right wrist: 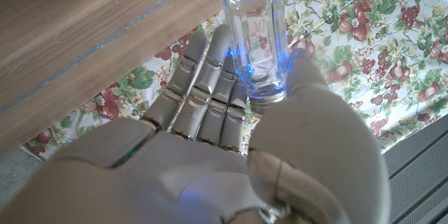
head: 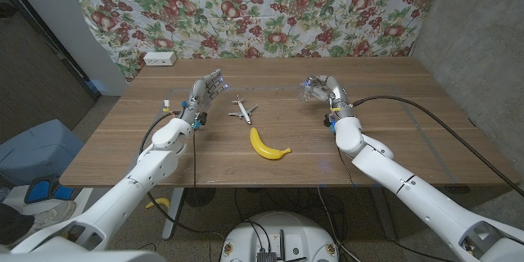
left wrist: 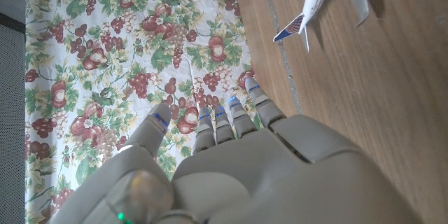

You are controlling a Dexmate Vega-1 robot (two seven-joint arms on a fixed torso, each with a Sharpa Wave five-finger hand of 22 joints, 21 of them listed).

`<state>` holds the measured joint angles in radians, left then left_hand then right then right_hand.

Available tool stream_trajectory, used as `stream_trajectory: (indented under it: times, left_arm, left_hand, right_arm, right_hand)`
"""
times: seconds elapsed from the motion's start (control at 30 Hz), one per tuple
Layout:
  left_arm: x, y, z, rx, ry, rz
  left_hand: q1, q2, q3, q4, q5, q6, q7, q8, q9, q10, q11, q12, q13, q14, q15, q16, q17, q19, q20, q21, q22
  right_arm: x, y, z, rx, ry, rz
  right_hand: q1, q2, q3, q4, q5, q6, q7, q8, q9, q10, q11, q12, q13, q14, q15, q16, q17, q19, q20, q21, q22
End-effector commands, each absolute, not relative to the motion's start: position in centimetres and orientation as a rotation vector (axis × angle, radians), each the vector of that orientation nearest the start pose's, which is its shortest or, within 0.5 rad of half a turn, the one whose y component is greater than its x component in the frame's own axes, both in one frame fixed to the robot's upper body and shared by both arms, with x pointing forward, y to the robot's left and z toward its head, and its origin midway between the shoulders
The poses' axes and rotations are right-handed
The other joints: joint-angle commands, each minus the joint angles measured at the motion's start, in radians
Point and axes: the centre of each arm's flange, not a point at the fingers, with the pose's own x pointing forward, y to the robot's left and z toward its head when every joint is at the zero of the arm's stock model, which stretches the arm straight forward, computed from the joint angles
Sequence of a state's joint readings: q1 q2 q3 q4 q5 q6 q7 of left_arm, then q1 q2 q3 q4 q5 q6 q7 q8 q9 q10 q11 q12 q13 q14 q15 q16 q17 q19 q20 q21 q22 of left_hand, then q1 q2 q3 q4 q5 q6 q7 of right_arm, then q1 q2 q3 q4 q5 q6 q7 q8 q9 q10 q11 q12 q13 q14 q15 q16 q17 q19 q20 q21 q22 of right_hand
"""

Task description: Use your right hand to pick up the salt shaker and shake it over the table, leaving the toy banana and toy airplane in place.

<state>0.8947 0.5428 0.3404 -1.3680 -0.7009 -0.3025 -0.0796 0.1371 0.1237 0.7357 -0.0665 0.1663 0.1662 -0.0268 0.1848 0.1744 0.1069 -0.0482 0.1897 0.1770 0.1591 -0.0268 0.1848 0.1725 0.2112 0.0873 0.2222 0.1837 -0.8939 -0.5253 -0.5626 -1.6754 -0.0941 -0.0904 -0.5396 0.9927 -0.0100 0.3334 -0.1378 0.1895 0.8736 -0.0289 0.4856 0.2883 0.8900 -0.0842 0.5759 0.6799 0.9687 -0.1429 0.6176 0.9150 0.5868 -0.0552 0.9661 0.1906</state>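
Note:
My right hand (head: 321,90) holds the clear glass salt shaker (head: 309,89) at the table's right middle. The right wrist view shows the salt shaker (right wrist: 255,35) pinched between the thumb and the fingers (right wrist: 210,84) of my right hand (right wrist: 231,147). It is off the table. The yellow toy banana (head: 268,147) lies near the table's centre. The white toy airplane (head: 241,111) sits just beyond it, also seen as the toy airplane (left wrist: 329,0). My left hand (head: 205,94) stands left of the airplane, fingers (left wrist: 224,115) apart, holding nothing.
A floral cloth (head: 262,8) hangs behind the wooden table (head: 409,131). A white power strip (head: 159,59) lies at the back left corner. Black cables (head: 426,102) run from my right arm across the table's right side. A blue bin (head: 37,151) stands on the floor at left.

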Motion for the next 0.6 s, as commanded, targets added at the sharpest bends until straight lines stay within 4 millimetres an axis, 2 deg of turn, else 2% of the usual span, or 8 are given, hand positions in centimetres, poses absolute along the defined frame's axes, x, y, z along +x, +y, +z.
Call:
stream_trajectory:
  times: [0.03,0.37,0.6]
  left_arm:
    - [64.04,29.81,-2.83,-0.074,-0.616,-0.254]
    - [64.59,30.09,-2.61,-0.076,-0.614,-0.254]
    - [65.03,30.22,-2.38,-0.076,-0.612,-0.256]
  left_hand:
    - [-0.010,0.032,0.006,-0.001,0.005,0.004,-0.002,0.000,0.006,0.005,0.001,0.005,0.003,0.007,0.002,-0.003,0.002,0.008,0.004,-0.001,0.003]
    - [-0.012,0.032,0.007,-0.002,0.005,0.003,-0.002,0.000,0.006,0.005,0.003,0.005,0.003,0.007,0.002,-0.003,0.002,0.009,0.004,-0.001,0.003]
    - [-0.013,0.033,0.008,-0.002,0.005,0.002,-0.003,0.000,0.006,0.005,0.002,0.004,0.003,0.006,0.001,-0.003,0.002,0.009,0.004,-0.001,0.003]
  right_arm:
    - [60.20,-19.26,-2.01,-0.471,-0.757,-0.259]
    - [60.66,-19.19,-2.57,-0.324,-0.805,-0.408]
    - [60.69,-19.48,-2.43,-0.302,-0.813,-0.449]
  right_hand:
    - [0.170,0.156,0.036,-0.008,0.003,0.041,-0.027,0.009,0.046,0.091,-0.085,-0.001,0.117,0.009,-0.077,-0.003,0.006,-0.001,-0.101,0.010,-0.001]
    - [0.169,0.156,0.039,-0.008,0.002,0.040,-0.021,0.007,0.042,0.095,-0.085,-0.005,0.118,0.014,-0.076,-0.008,0.020,-0.004,-0.099,0.020,-0.002]
    - [0.169,0.155,0.040,-0.009,0.001,0.042,-0.017,0.007,0.040,0.099,-0.082,-0.006,0.118,0.017,-0.075,-0.012,0.030,-0.004,-0.097,0.029,-0.003]
